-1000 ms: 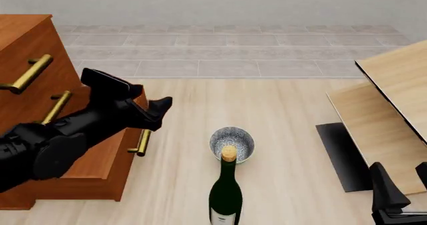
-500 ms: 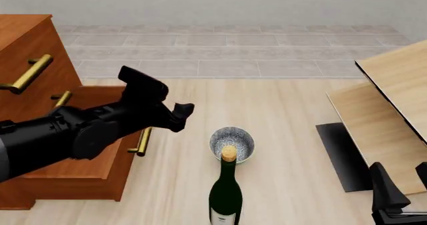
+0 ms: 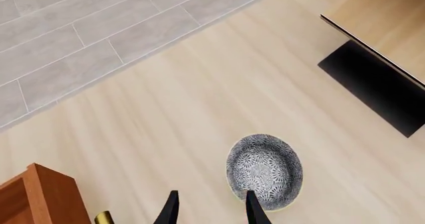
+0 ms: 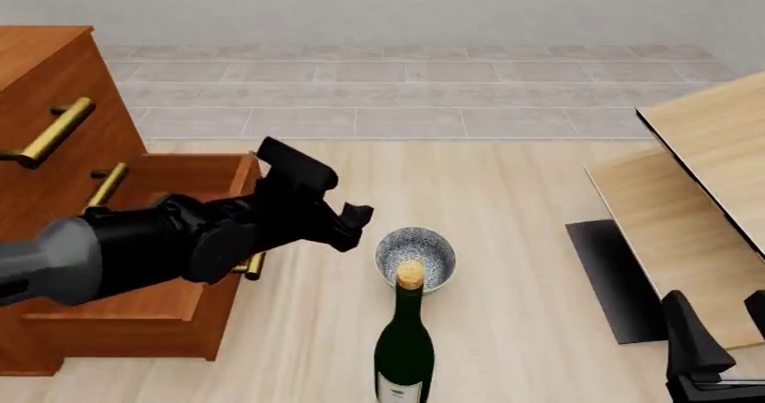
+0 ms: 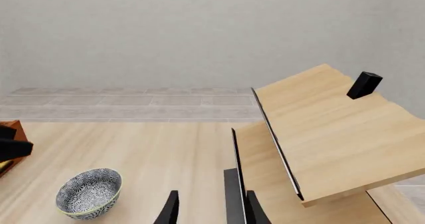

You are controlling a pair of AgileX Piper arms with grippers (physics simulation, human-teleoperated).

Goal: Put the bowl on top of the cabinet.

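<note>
The bowl (image 4: 416, 258) sits upright on the table (image 4: 514, 242), just behind the wine bottle (image 4: 406, 345) and a little way out from the cabinet (image 4: 72, 206)'s front — nothing has lifted it yet, so the whole task is left to do. The left gripper (image 4: 349, 224) hangs between the cabinet and the bowl, close to the bowl's near-cabinet side but not touching it; in the left wrist view its fingers (image 3: 253, 209) stand spread, one tip showing over the bowl's rim, with nothing between them. One cabinet drawer stands pulled out under the left arm. The right gripper (image 4: 717, 349) rests low, well apart from the bowl on the side away from the cabinet, fingers likewise parted and empty. Still ahead, as I judge it: closing on the rim, lifting, and carrying the bowl up to the cabinet top — barely begun.
</note>
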